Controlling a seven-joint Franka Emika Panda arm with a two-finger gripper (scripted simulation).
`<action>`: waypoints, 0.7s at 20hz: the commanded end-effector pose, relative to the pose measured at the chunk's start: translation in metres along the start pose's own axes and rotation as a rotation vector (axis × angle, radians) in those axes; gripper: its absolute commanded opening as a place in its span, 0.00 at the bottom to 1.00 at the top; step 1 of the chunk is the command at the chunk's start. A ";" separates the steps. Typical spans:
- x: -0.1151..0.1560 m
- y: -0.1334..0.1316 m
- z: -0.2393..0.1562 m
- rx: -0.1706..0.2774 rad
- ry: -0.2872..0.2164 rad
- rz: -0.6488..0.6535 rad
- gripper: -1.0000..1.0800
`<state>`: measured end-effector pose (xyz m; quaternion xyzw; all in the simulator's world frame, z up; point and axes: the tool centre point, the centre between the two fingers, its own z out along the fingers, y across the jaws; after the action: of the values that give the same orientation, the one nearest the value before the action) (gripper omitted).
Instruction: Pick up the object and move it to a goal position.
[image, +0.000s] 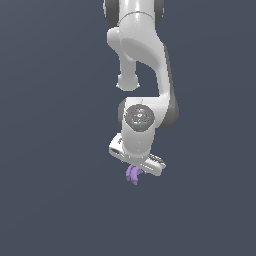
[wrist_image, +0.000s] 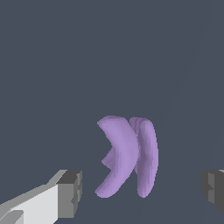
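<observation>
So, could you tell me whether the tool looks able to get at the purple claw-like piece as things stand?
Probably yes. In the wrist view the purple piece lies between the open tool's fingers, untouched, and nothing blocks the gap.

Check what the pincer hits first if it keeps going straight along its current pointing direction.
Most likely the purple claw-like piece: in the wrist view it sits ahead, between the open pincer fingers, which stand clear of it. Depth is unclear, so I cannot say how near it is.

Light-purple object (wrist_image: 127, 155) — white hand (wrist_image: 141, 192), grey fingertips (wrist_image: 70, 192) — dark slate backdrop.
</observation>
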<state>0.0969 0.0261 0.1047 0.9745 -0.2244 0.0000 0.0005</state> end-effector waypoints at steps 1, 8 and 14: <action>0.002 -0.002 0.003 0.001 0.000 0.022 0.96; 0.003 -0.003 0.006 0.001 -0.001 0.029 0.96; 0.003 -0.002 0.030 0.001 0.000 0.031 0.96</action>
<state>0.1009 0.0270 0.0829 0.9710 -0.2392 0.0006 -0.0002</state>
